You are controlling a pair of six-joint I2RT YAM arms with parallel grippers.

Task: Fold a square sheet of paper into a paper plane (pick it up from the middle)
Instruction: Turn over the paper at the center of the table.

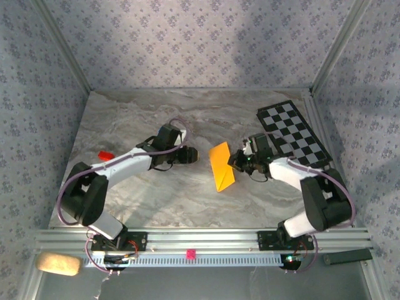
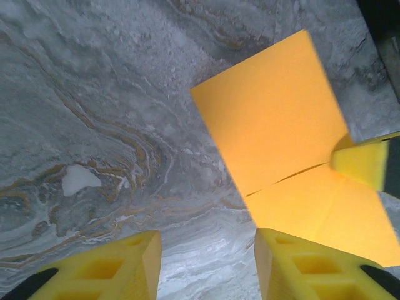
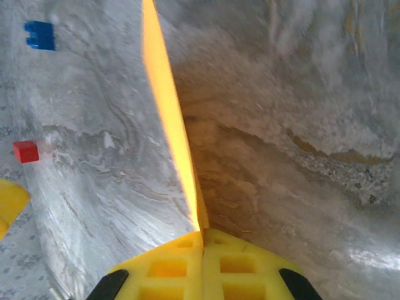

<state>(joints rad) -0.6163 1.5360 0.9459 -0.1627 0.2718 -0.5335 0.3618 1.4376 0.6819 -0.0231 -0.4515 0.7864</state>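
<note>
Over the table (image 1: 156,200), the right hand (image 3: 203,236) nips the square sheet of paper (image 3: 167,112) by its thin edge, liable to slip; left hand (image 2: 206,240) half-open, empty.

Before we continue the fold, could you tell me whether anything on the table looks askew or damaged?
Nothing looks damaged or spilled. The checkered board lies skewed to the edges of the table at the far right, and the folded orange paper is pinched at one edge by the shut right gripper.
</note>
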